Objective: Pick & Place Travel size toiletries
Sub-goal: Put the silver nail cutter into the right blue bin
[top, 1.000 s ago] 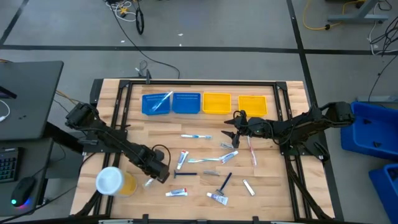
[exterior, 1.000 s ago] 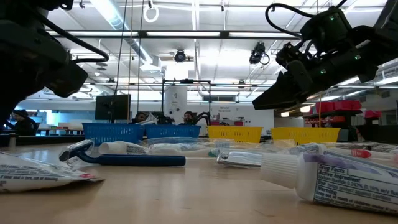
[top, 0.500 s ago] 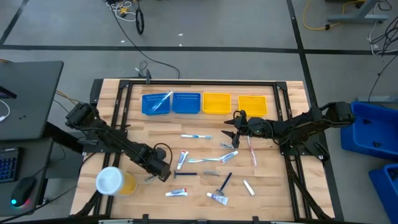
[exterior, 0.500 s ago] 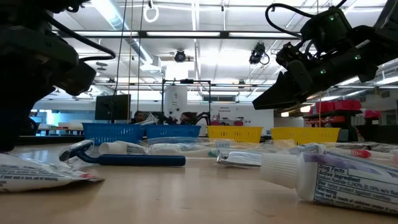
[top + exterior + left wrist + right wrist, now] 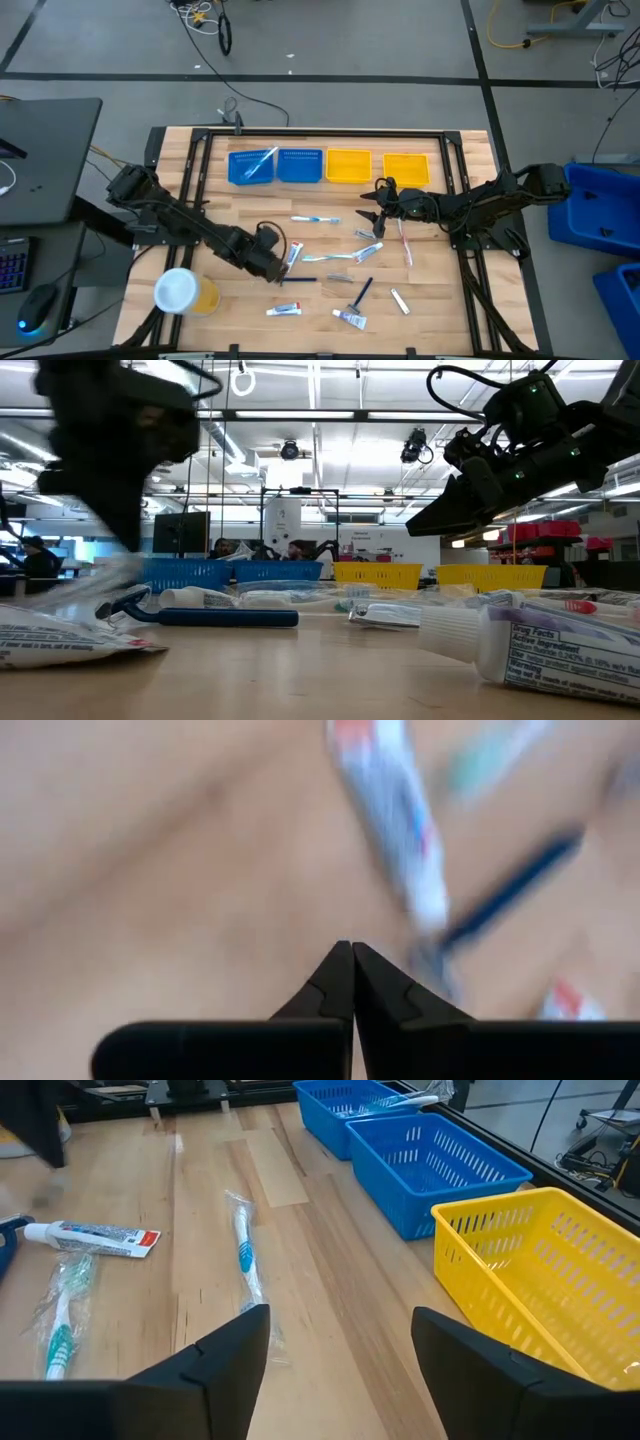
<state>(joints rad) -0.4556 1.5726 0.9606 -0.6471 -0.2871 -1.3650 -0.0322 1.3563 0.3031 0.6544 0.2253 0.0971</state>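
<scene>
Wooden tabletop (image 5: 220, 200) carries our scattered toiletries: toothpaste tube (image 5: 292, 256), razor (image 5: 360, 292) and wrapped toothbrush (image 5: 246, 1260) lie mid-table. Our left gripper (image 5: 272, 268) has its jaws pressed shut on a thin clear-wrapped item, just beside that tube. Our right gripper (image 5: 368, 212) hangs with jaws spread wide, empty, near the yellow trays (image 5: 348, 166).

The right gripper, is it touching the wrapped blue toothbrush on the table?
Apart. The right wrist view shows the right gripper open, hovering short of the blue toothbrush, with bare table between them.
</scene>
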